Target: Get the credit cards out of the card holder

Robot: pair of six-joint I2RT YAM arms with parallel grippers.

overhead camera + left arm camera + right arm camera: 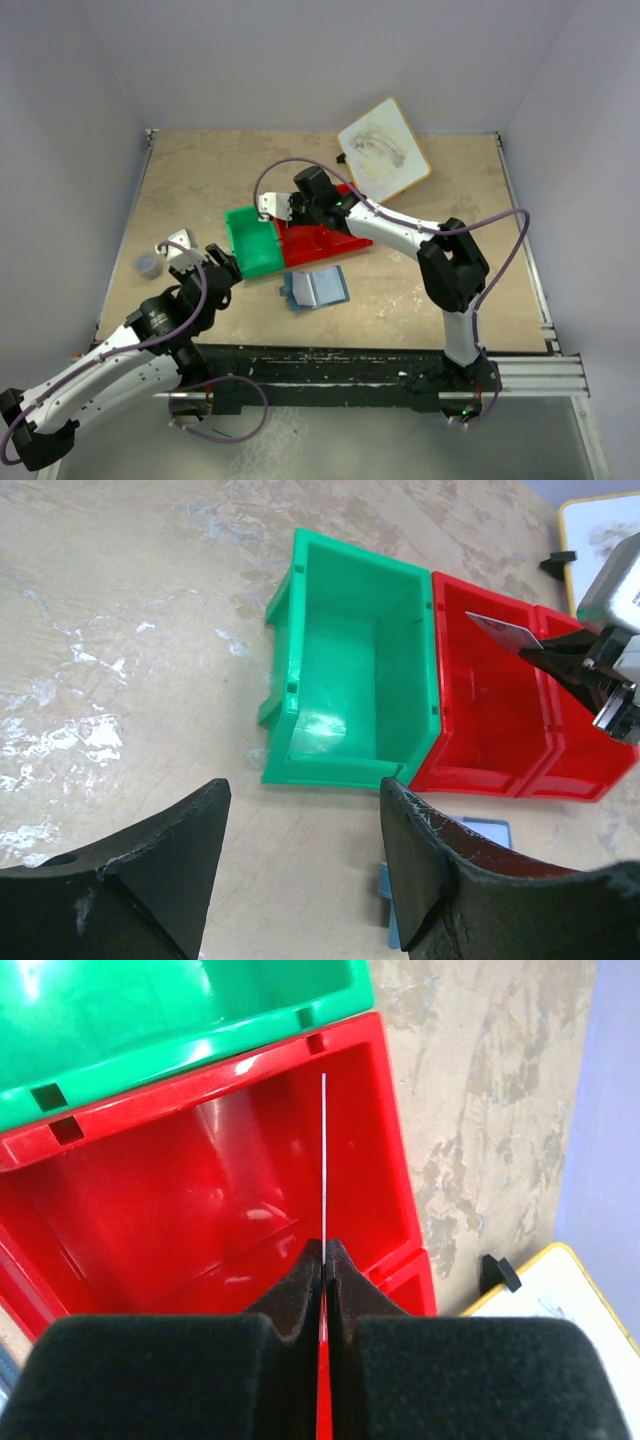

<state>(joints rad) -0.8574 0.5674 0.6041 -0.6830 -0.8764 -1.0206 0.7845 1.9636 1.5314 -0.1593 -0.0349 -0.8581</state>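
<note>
**A:** Top external, near edge first. Left gripper [212, 262] hangs just left of the green bin, jaws spread, nothing between them.

**B:** Card holder?

**A:** One card holder [315, 288], lying open on the table close to the near edge, about midway along it, pale panels up. Cannot tell whether a card sits inside.

**B:** Mid-table?

**A:** Three bins in a row, touching: one green bin [262, 262], two red bins [305, 243]. Right gripper [270, 210] hovers over the red one beside the green, its pads pressed on one credit card [324, 1160], grey-white, held on edge above the opening.

**B:** Step in hand?

**A:** My read: delivering a pulled card to the bin. The next move calls for parting the jaws while the card is inside the red walls, then going back to the holder.

**B:** Other cards?

**A:** None seen; count stands at one. One white board [385, 150] leans near the far-right corner.
</note>
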